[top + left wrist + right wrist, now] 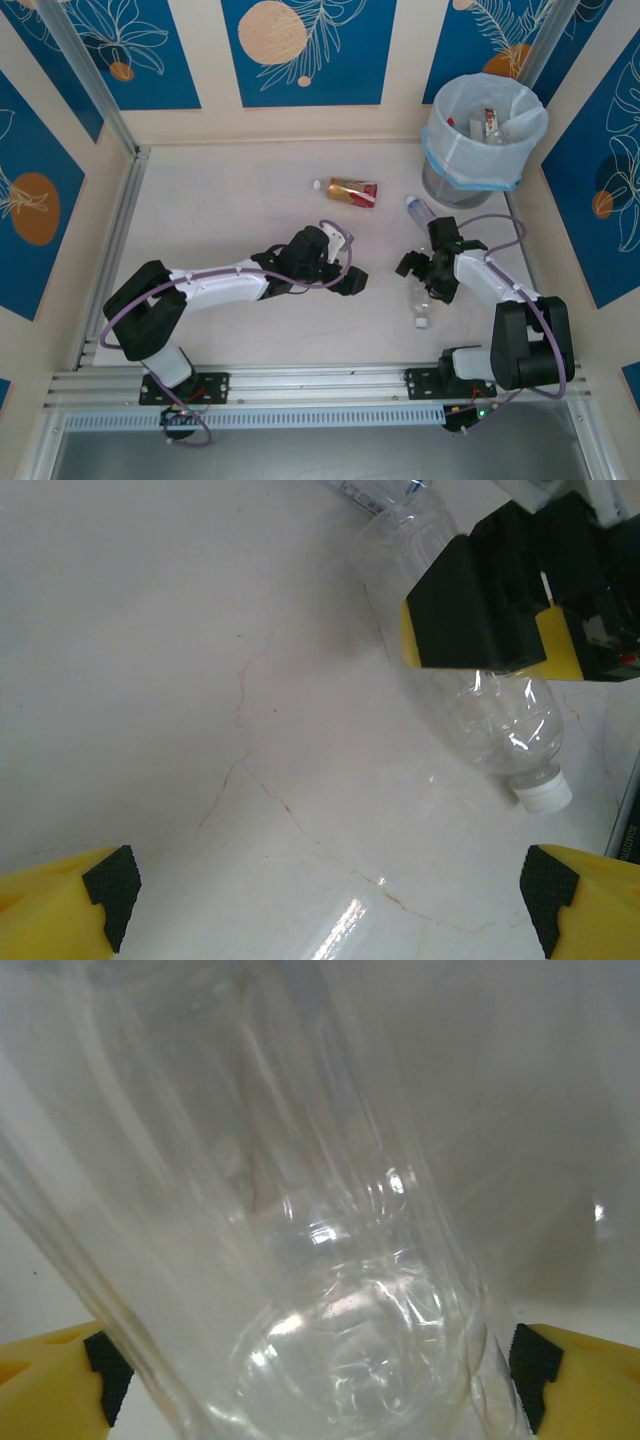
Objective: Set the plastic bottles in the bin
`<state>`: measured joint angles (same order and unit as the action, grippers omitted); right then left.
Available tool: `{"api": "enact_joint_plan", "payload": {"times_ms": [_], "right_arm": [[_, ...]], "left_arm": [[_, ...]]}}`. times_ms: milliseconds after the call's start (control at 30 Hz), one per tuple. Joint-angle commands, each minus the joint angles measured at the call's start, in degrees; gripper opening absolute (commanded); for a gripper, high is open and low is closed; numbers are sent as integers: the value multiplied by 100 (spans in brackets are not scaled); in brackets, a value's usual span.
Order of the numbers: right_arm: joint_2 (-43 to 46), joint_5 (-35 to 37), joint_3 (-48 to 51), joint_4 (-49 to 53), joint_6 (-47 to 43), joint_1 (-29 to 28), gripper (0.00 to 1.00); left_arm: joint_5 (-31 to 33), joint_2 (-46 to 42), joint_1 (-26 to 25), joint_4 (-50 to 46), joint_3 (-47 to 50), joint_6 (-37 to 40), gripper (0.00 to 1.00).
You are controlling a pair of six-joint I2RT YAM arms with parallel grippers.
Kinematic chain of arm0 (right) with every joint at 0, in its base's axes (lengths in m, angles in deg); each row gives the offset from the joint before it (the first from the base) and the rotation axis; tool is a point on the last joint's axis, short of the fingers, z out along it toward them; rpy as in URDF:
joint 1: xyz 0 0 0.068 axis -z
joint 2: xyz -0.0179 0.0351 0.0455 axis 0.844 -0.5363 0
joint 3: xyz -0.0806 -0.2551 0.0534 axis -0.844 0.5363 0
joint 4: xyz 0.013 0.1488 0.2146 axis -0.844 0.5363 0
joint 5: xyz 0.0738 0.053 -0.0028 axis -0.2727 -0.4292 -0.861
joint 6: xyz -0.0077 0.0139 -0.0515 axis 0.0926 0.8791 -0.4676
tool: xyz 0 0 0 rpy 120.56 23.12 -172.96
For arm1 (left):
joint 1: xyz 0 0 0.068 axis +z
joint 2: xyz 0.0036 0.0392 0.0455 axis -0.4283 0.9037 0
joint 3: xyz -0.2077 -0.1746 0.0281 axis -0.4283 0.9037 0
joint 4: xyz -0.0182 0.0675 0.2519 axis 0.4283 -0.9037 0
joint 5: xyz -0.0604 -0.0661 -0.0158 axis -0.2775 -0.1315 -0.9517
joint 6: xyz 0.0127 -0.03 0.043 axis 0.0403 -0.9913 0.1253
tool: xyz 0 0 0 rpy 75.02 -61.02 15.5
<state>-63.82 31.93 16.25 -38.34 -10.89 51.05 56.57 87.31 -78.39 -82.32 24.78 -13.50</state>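
The pale table (220, 200) carries everything. At its far right corner stands the round grey bin (440, 188), lined with a pale bag, with some bottles (490, 122) already lying inside.

The left gripper (348, 280) hangs low over bare tabletop near the middle, its jaws wide apart and holding nothing. The right gripper (426, 276) is down at the table in front of the bin, its jaws spread wide on either side of a clear bottle (420, 300) that lies flat.

2 more lie loose: a gold-and-red bottle (352, 191) at mid-table and a blue-capped bottle (418, 208) just beyond the right gripper.

The clear bottle's white cap (421, 324) points toward the near edge. I cannot tell whether the pads (527, 1385) touch its sides.
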Motion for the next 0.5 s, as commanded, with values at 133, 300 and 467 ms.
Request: {"api": "enact_joint_plan", "payload": {"times_ms": [133,300,467], "right_arm": [[-309,499,-92,35,147,-312,89],[-503,501,-99,-119,143,-373,73],[-640,446,-154,-183,99,-420,68]], "left_arm": [[110,-155,-5,-19,43,-102,99],[140,-154,-10,-33,52,-113,99],[146,-151,-6,-25,48,-113,99]]}}
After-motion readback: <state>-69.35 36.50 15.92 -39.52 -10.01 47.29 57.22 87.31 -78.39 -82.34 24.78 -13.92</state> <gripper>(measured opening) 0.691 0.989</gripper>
